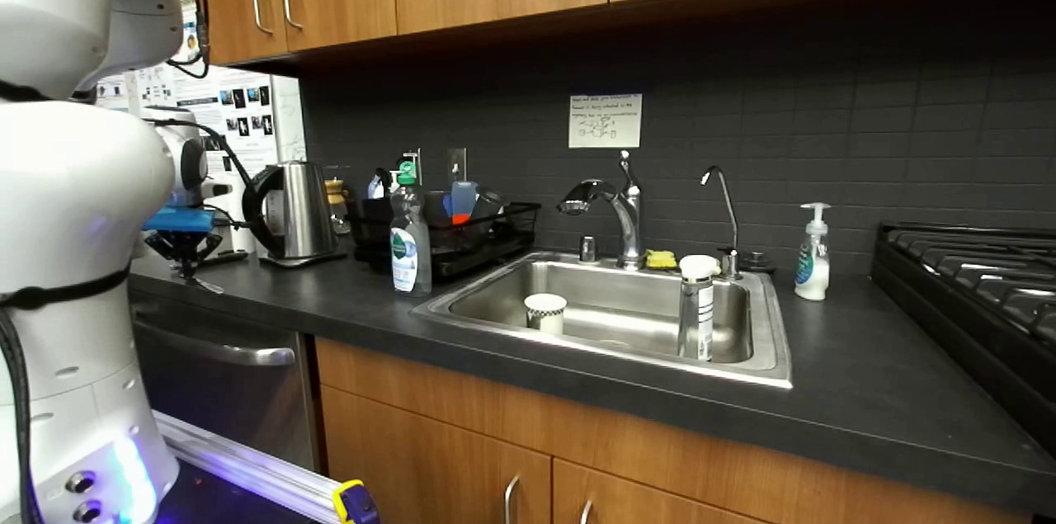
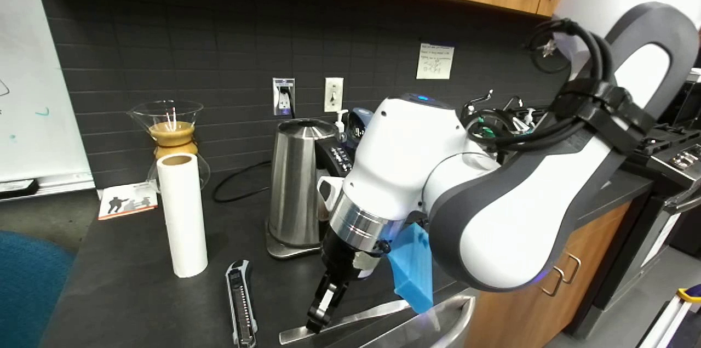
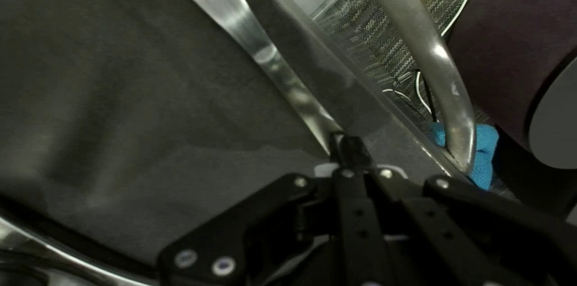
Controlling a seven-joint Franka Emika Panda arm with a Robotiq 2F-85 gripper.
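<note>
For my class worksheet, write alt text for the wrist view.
A shut gripper, low in frame, has its tip at a flat metal utensil; whether it holds it is unclear. A dark countertop lies beneath, with a curved metal handle beyond its edge.

A shiny kettle stands on the dark counter in both exterior views. Near it, in an exterior view, a white paper tube stands in front of a glass jug. A card lies beside the tube, and a grey box cutter lies close by. In an exterior view, a cup and a tall can with a white top sit in the sink. A yellow sponge rests by the tap. A soap bottle stands beside the black dish rack. A pump bottle is between the sink and the stove. A note hangs above the tap.
</note>
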